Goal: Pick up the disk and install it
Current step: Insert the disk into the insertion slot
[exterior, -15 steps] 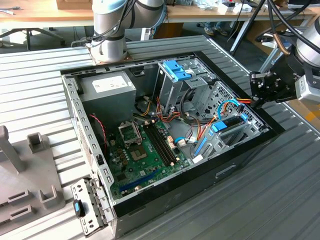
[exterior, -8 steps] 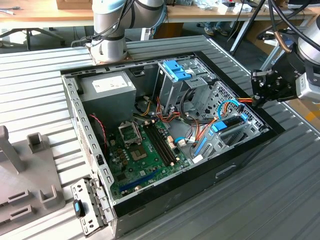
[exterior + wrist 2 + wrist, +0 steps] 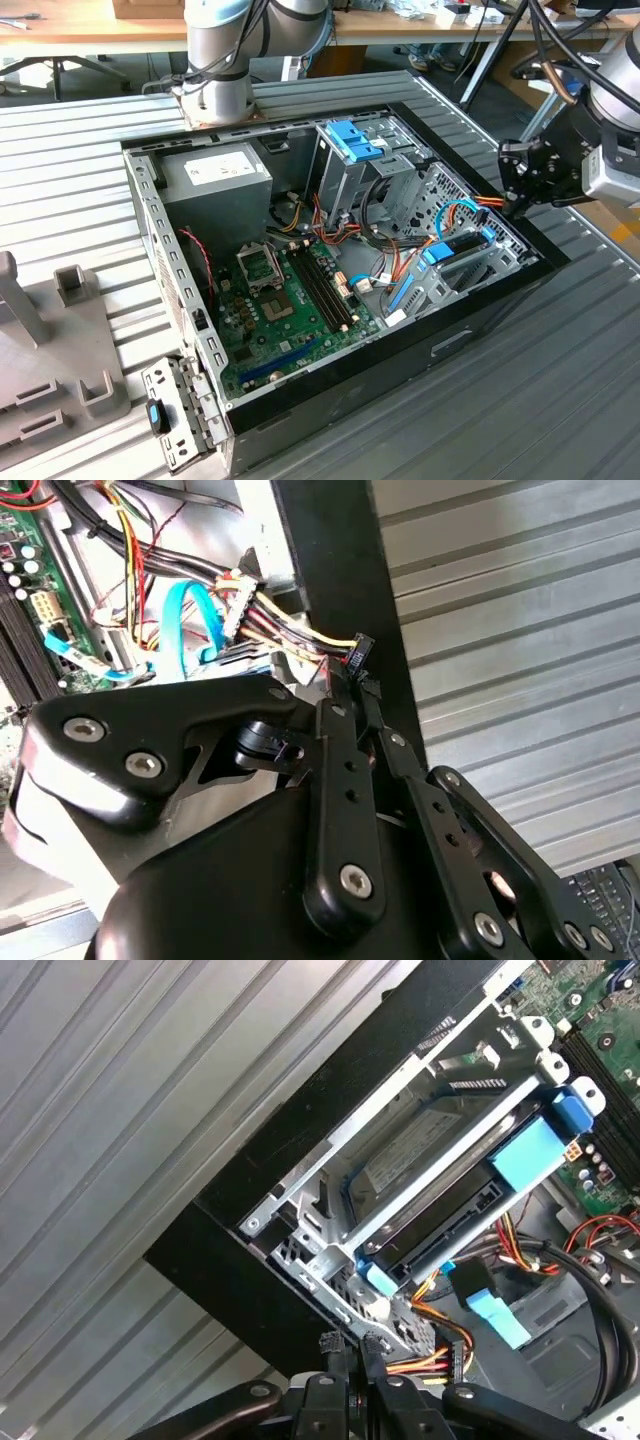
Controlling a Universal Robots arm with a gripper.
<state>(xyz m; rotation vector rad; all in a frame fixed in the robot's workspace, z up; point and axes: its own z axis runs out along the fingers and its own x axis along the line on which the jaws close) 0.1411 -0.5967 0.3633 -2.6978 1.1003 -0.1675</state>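
The disk (image 3: 462, 246) lies in the metal bay at the corner of the open computer case (image 3: 330, 390) on the exterior view's right, its blue rails and blue end tab showing. In the first wrist view the disk (image 3: 432, 1218) sits dark under a metal crossbar, with its blue tab (image 3: 528, 1150) toward the motherboard. My gripper (image 3: 511, 206) hovers over the case wall just beyond that bay, fingers closed on a small black connector. In both wrist views the gripper (image 3: 350, 1344) (image 3: 356, 682) is at a black connector (image 3: 360, 652) on red and yellow wires.
A tall grey cage with a blue latch (image 3: 352, 140) stands at the back of the case. The motherboard (image 3: 290, 295) and power supply (image 3: 215, 172) fill its left part. Thin blue cables (image 3: 455, 212) loop near the bay. A loose bracket (image 3: 172, 415) and grey fixtures (image 3: 60, 330) lie on the ribbed table.
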